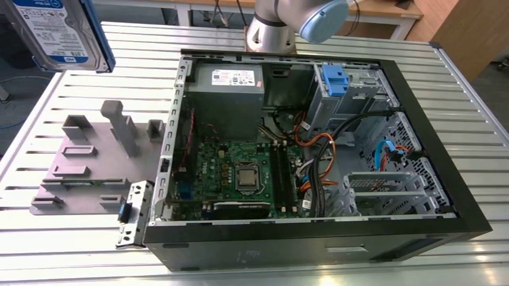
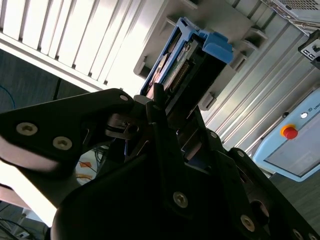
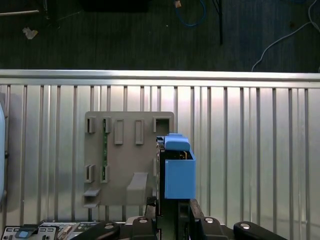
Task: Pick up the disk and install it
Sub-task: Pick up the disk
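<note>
The disk (image 1: 59,33) hangs high above the slatted table at the exterior view's upper left, its blue-and-white label facing the camera and a blue rail along its edge. In both wrist views my gripper (image 3: 176,207) is shut on the disk (image 3: 178,170), whose blue handle end points away from the wrist. In the second wrist view the black fingers (image 2: 156,102) clamp the disk (image 2: 192,60) by its sides. The disk hovers above the grey holder plate (image 3: 125,160), well apart from the open computer case (image 1: 445,179).
The case lies on its side with the motherboard (image 1: 238,173), a grey power-supply box (image 1: 226,83) and a blue-latched drive cage (image 1: 338,83) exposed. The arm's base (image 1: 270,33) stands behind the case. A pendant with a red button (image 2: 287,132) lies beyond the table.
</note>
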Available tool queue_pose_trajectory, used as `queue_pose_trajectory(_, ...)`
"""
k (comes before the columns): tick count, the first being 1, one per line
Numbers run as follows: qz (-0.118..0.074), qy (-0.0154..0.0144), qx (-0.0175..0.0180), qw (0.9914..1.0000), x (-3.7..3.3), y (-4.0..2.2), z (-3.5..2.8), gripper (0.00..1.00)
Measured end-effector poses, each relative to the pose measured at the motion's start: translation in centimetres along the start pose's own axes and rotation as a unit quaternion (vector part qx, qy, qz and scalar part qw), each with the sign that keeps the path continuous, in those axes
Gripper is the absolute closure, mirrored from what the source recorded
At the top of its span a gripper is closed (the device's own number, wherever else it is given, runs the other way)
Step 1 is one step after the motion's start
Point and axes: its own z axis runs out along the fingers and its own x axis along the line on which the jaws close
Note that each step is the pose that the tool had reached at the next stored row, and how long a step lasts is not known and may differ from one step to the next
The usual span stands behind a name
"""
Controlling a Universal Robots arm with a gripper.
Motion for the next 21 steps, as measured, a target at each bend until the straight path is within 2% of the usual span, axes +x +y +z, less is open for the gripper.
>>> queue_pose_trajectory(6, 0.0, 0.0, 0.0, 1.0, -0.01, -0.57, 0.0, 0.65)
queue_pose_trajectory(15, 0.0, 0.0, 0.0, 1.0, -0.01, -1.74, 0.0, 0.65)
queue_pose_trajectory(21, 0.0, 0.0, 0.0, 1.0, -0.01, -1.82, 0.0, 0.65)
